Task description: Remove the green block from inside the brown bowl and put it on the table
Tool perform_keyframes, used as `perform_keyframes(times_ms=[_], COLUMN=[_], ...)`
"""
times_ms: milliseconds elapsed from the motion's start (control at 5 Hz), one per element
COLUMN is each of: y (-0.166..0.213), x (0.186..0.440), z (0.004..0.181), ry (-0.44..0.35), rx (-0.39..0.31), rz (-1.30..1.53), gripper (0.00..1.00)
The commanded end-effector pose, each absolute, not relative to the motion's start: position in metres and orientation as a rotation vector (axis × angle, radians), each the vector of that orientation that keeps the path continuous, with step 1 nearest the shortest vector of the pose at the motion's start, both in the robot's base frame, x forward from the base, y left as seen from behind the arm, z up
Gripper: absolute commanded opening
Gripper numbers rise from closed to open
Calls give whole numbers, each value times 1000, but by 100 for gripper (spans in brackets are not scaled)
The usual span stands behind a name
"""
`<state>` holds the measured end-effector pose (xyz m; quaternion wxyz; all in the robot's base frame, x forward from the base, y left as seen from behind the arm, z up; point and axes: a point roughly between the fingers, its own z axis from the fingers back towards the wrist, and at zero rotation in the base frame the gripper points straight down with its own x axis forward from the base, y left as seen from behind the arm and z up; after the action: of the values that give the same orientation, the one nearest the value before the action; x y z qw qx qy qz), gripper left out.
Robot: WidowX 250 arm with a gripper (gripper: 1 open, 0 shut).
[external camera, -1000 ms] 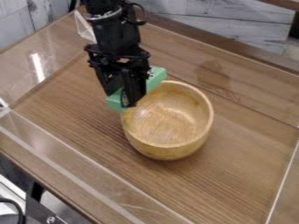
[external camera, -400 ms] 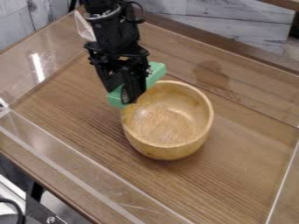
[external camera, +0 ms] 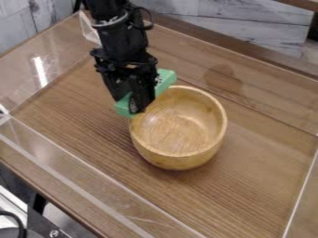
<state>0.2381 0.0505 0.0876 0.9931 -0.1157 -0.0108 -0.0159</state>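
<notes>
I read this as the placing step: the green block (external camera: pixel 159 78) is already out of the brown bowl (external camera: pixel 181 126), whose hollow shows only bare wood grain. My hand (external camera: pixel 132 99) points almost straight down just beside the bowl's rim, on the side toward the tabletop's (external camera: pixel 74 158) far left corner, with its fingers drawn in tight on the block. Green shows on both sides of the dark fingers, one end poking out above the rim and the other low down beside the bowl's outer wall. Whether that lower end already rests on the wood I cannot tell, because the fingers cover it.

The block sits very near the bowl, so near that I cannot say whether it brushes the rim. The bowl itself stands upright a little toward the right of the tabletop's middle, well apart from the clear low walls along the edges.

What I think comes next is a small descent if the block is not yet down, then parting the fingers and lifting straight up. I would want the release gentle, so the block settles flat on the wood and neither tips against the bowl nor drops back over its rim.
</notes>
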Motion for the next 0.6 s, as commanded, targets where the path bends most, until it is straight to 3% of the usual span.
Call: perform_keyframes(times_ms=[0,400], y=[55,69], x=[243,236], z=[93,85], ry=[-61,-55], rx=[-219,-208], rz=[-23,-44], gripper=[0,0])
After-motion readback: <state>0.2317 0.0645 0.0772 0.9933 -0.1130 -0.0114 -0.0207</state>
